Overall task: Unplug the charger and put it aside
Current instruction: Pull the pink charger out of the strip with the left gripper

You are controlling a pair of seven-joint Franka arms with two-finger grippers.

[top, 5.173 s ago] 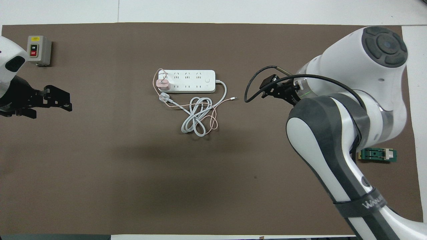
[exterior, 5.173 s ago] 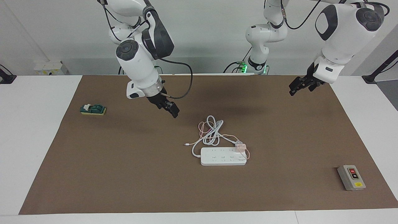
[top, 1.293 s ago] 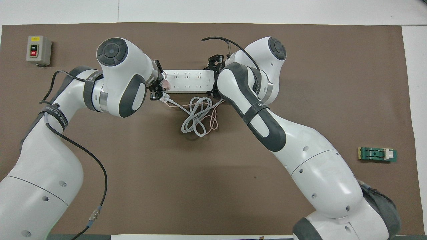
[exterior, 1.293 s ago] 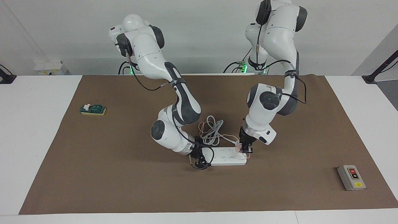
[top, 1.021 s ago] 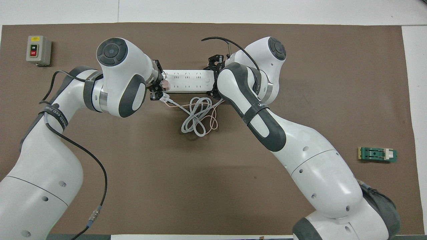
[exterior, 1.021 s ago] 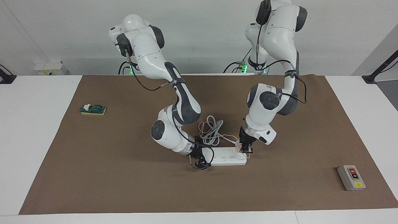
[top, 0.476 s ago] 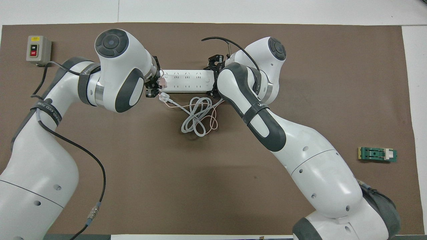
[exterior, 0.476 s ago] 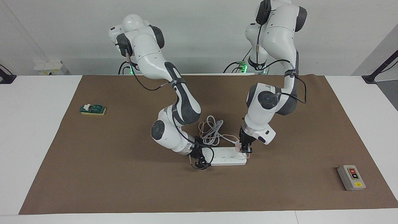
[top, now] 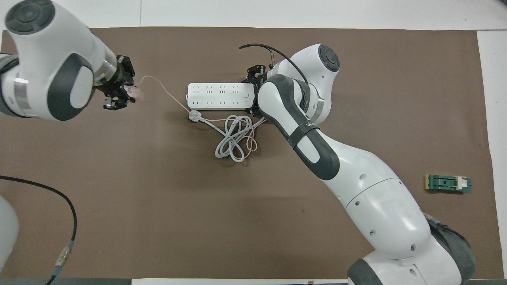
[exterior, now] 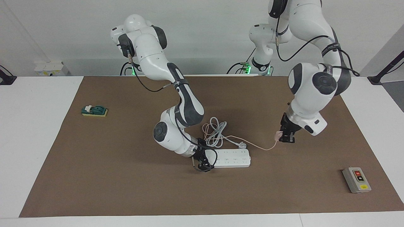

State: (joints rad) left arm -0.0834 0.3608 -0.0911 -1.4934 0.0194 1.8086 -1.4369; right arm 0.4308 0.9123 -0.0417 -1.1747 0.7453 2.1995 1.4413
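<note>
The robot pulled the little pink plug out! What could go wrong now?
1. The pink cable from the charger in the left gripper runs into the coiled cords; pulling farther could drag that tangle or the white plug.
2. The right gripper sits at the power strip's end; if it lets go, a snagged cable might shift the strip.
3. The charger is small, so it may slip out.

The left gripper hangs in the air over the brown mat, its jaws closed on the pink charger. From those jaws the thin pink cable droops back toward the white power strip. The right gripper has its jaws down at the strip's end toward the right arm.
</note>
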